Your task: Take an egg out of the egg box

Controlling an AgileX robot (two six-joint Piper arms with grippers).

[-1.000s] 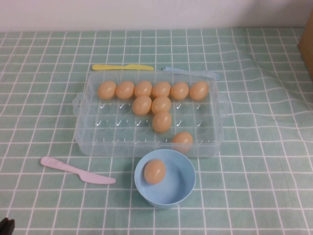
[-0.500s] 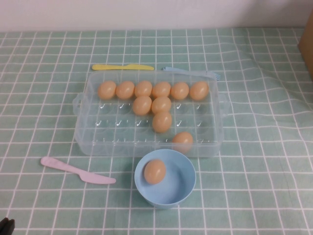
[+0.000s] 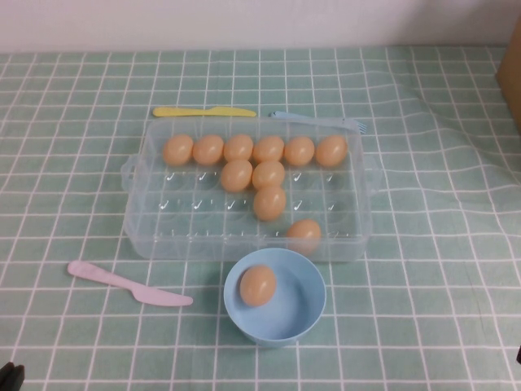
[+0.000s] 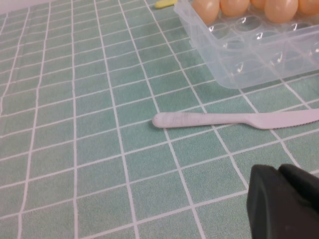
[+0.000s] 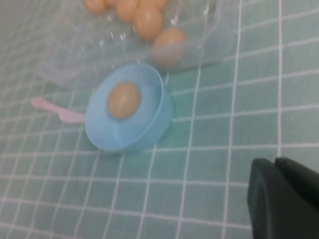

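The clear plastic egg box stands at the table's middle and holds several tan-orange eggs: a back row, two behind the middle, one at the centre and one at the front wall. One more egg lies in the light-blue bowl just in front of the box. My left gripper is shut and empty at the near left corner. My right gripper is shut and empty, low at the near right, apart from the bowl and the box.
A pink plastic knife lies in front of the box's left end and shows in the left wrist view. A yellow knife and a blue fork lie behind the box. A brown box edge stands at the far right.
A dark tip of my right gripper has come into view at the lower right edge of the high view. Eggs, box and bowl have not moved.
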